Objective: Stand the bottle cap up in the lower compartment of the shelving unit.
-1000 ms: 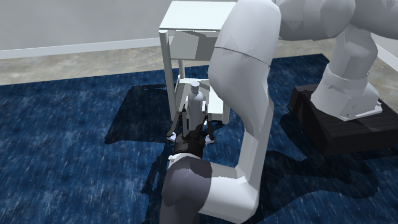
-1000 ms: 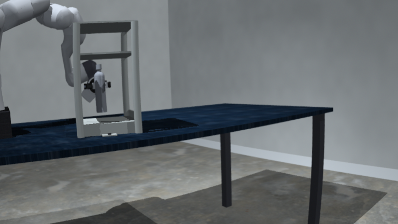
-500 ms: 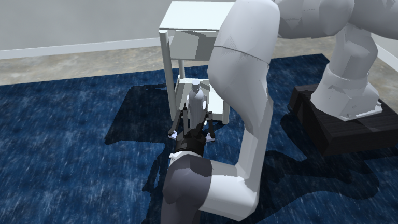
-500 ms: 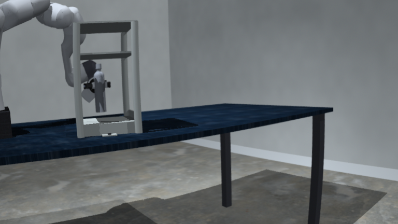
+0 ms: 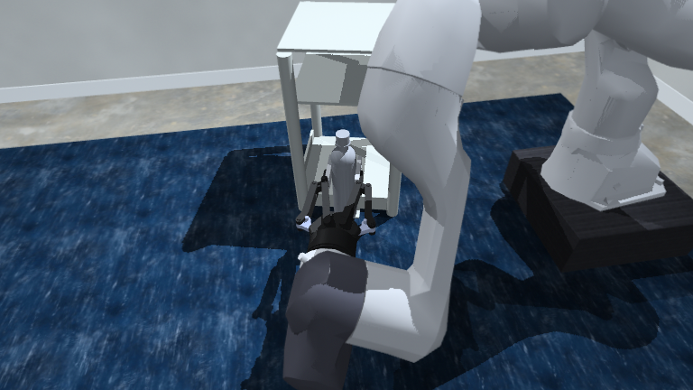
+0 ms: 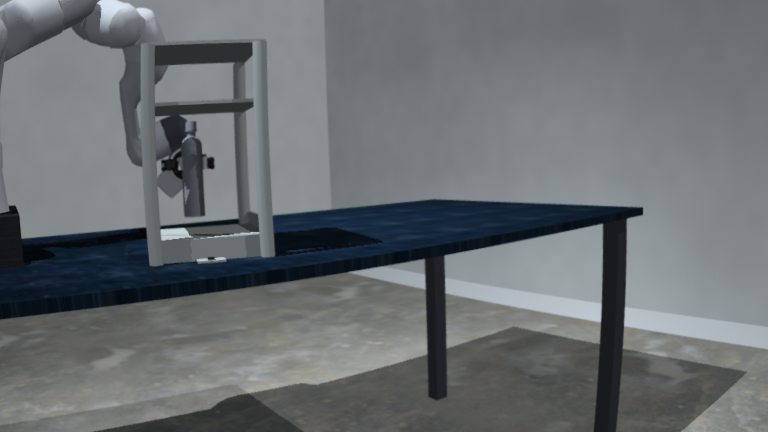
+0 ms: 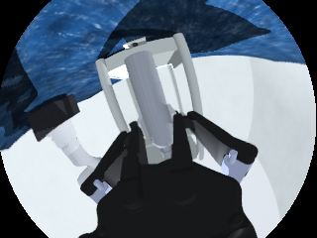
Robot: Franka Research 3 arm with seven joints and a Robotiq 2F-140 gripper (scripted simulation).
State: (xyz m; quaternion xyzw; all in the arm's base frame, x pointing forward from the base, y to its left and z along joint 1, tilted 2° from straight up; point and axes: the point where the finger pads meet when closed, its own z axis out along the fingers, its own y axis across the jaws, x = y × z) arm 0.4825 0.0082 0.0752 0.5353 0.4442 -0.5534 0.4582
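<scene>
My gripper is shut on the grey bottle, holding it by its body with the cap up. In the exterior view the bottle hangs upright above the floor of the lower compartment, its base clear of that floor, seen between the posts of the shelving unit. The gripper reaches it from the robot's side. In the wrist view the bottle points away between the black fingers, with the shelving unit just beyond it. The white shelving unit stands behind the bottle in the top view.
The arm's big white links hang close over the unit's right side. The black robot base block sits at the right. The unit's posts flank the compartment's opening. The table's far edge lies well to the right.
</scene>
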